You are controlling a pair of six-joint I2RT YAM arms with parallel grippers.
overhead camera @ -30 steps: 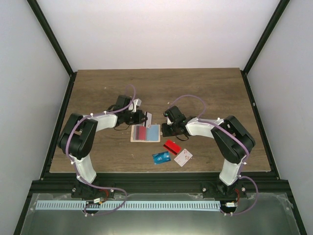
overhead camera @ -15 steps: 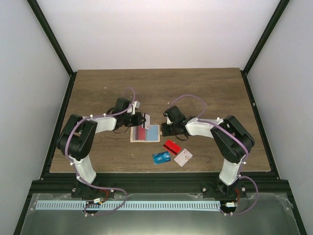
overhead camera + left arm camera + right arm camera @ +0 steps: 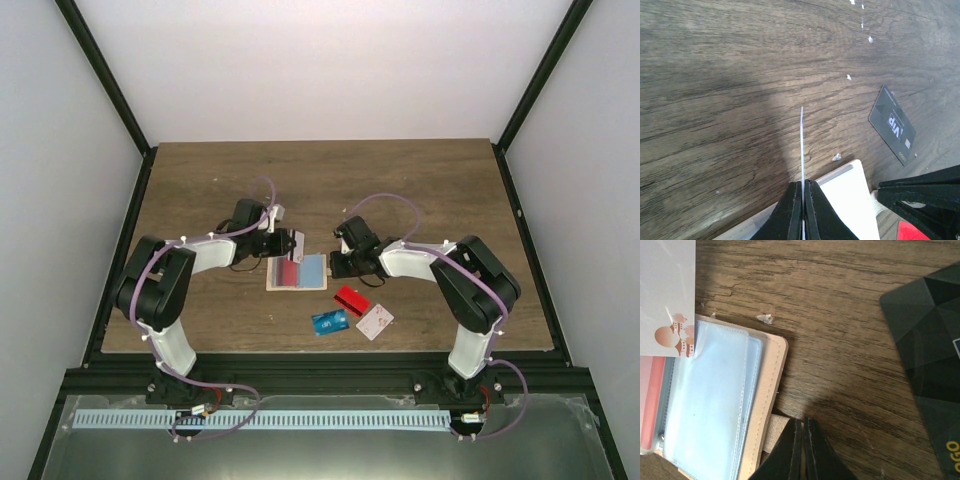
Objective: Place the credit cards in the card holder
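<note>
The card holder (image 3: 297, 273) lies open on the table, its clear sleeves (image 3: 710, 400) up and a red card (image 3: 650, 400) in one of them. My left gripper (image 3: 292, 243) hovers over its far edge, shut on a white credit card that shows edge-on (image 3: 802, 145) in the left wrist view. That card's face, with a red mark (image 3: 665, 295), shows in the right wrist view. My right gripper (image 3: 803, 420) is shut, its tips down on the holder's beige tab (image 3: 771, 436). A solid red card (image 3: 351, 299), a blue card (image 3: 329, 322) and a white red-dot card (image 3: 375, 321) lie in front.
A black card (image 3: 892, 131) lies on the wood just beyond the holder, close to my right gripper; its face (image 3: 930, 365) fills the right side of the right wrist view. Dark rails frame the table (image 3: 200, 190) on both sides.
My left gripper has shifted slightly left with the white card. The right arm has stayed put on the tab.
</note>
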